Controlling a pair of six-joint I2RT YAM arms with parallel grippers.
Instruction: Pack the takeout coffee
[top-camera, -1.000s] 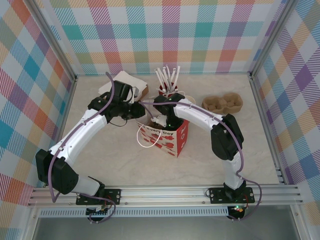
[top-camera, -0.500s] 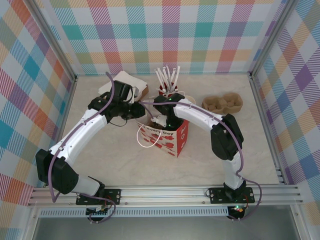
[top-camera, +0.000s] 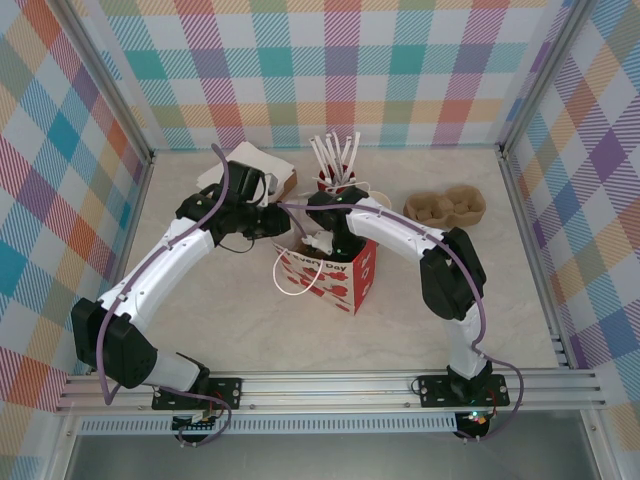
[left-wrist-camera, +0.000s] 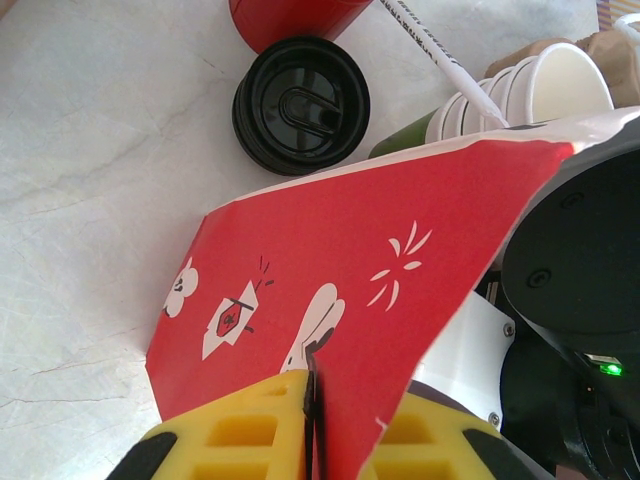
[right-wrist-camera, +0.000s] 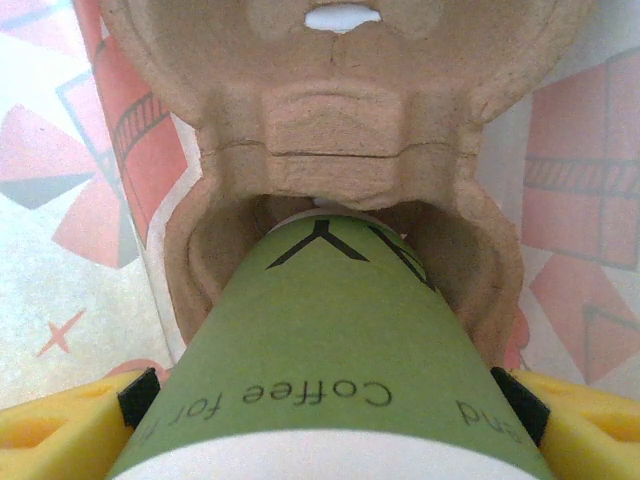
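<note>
**A:** The right gripper (right-wrist-camera: 325, 405) is down inside the red-and-white paper bag (top-camera: 345, 275). Its jaws are spread wide around a green coffee cup (right-wrist-camera: 330, 330), with the yellow fingers (right-wrist-camera: 60, 430) against the cup's sides.

**B:** And the cup's far end pokes into a pocket of the cardboard carrier (right-wrist-camera: 330, 120) sitting in that bag. Whether it's fully seated, I can't tell.

**A:** Over to the left gripper (left-wrist-camera: 312, 400). It's pressed together, pinching the bag's upper edge, with red paper squeezed between the yellow pads (left-wrist-camera: 240, 430).

**B:** From above, the bag stands around the middle of the worktop (top-camera: 200, 320), and both arms meet at its mouth.

**A:** Just behind it, toward the far edge, there's a red cup (top-camera: 335, 182) full of white sticks (top-camera: 330, 152).

**B:** A black lid (left-wrist-camera: 300, 105) lies flat on the worktop beside that red cup. A nested stack of green cups (left-wrist-camera: 500, 100) with white rims stands upright just past the bag's edge.

**A:** A second carrier (top-camera: 445, 205) sits towards the far right corner, well apart from the bag.
</note>
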